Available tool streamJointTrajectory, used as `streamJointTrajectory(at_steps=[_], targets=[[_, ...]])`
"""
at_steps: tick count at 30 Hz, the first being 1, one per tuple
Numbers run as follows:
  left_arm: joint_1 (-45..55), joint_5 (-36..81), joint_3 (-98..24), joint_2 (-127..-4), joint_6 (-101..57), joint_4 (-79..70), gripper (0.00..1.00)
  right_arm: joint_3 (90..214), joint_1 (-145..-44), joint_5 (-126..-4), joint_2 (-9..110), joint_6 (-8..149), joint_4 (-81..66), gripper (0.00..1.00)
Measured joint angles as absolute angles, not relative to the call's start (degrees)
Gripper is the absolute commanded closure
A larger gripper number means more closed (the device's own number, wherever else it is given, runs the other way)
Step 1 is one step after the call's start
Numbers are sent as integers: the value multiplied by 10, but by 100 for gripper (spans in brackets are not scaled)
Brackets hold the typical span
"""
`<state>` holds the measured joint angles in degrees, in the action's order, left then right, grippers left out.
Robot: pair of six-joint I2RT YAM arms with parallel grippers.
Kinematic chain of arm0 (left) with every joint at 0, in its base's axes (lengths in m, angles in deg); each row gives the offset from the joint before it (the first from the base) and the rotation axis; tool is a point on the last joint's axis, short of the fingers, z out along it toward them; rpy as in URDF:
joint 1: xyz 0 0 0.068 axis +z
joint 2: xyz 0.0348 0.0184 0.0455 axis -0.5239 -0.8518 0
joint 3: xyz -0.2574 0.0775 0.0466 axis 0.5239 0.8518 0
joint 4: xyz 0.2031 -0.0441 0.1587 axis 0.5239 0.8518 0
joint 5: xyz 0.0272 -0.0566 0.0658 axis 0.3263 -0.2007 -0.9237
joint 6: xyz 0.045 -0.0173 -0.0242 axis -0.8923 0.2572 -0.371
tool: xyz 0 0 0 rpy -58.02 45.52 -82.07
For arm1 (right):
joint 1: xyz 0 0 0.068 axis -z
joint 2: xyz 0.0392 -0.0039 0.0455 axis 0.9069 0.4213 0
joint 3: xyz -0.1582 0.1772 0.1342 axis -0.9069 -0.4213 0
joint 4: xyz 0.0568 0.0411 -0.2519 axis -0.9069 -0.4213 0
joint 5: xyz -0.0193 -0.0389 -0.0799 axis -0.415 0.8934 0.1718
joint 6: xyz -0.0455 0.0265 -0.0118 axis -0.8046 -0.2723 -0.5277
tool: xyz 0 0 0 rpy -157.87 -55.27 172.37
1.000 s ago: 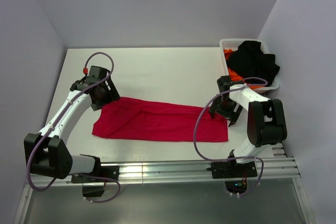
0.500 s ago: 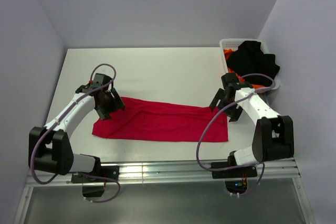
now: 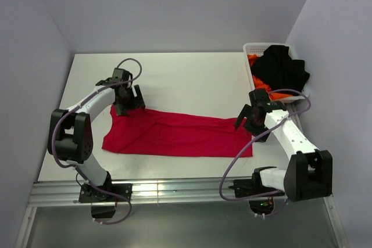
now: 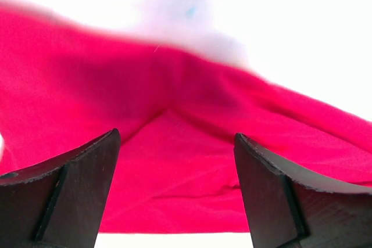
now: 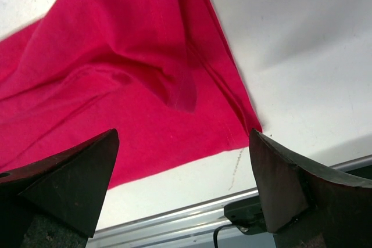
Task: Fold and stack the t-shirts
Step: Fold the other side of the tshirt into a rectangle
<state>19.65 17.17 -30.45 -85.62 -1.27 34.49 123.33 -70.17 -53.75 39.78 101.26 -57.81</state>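
Red t-shirt (image 3: 177,135) lies flat on the white table (image 3: 186,76) as a long band across the middle of the overhead view. A black t-shirt (image 3: 283,68) and an orange t-shirt (image 3: 261,83) are heaped in the basket (image 3: 256,45) at upper right. Left gripper (image 3: 129,101) hangs over the band's upper-left corner. In its wrist view the jaws stand wide apart and hold nothing; red cloth crosses the middle of the frame, with bare table above and below it, and a raised crease runs toward the centre. Right gripper (image 3: 249,121) hangs over the band's right end, likewise wide open and empty. Its wrist view shows the hem corner right of centre, just above the tip of the finger (image 5: 290,184) at the right of the frame, with bare table beyond it and the metal rail (image 5: 174,219) along the bottom. The step in hand appears to be taking both ends for the next fold. To do it well, you should bring each gripper down until one finger slips beneath every layer at the edge. Close on cloth near a corner rather than on the bulged middle, and check that both grips have taken before lifting. Raise the two ends together and evenly, keeping the band lightly taut, so that the layers do not slide apart or drag a wrinkle under the fold.
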Motion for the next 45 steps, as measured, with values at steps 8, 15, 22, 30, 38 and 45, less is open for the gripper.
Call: streamJointTrajectory(at_steps=[8, 15, 22, 30, 38, 45], targets=[[205, 203, -351, -889, -116, 314, 15, 1227, -702, -546, 368, 1007, -596, 0], [209, 239, -340, -908, -148, 314, 16, 1227, -702, -553, 367, 1002, -602, 0], [209, 257, -315, -908, -155, 308, 16, 1227, -702, -557, 367, 1000, -603, 0], [197, 261, -309, -929, -158, 307, 21, 1227, -702, -558, 367, 999, -603, 0], [180, 250, -310, -932, -161, 307, 30, 1226, -702, -559, 367, 998, -602, 0], [178, 233, -310, -930, -155, 310, 38, 1226, -702, -562, 367, 998, -601, 0]])
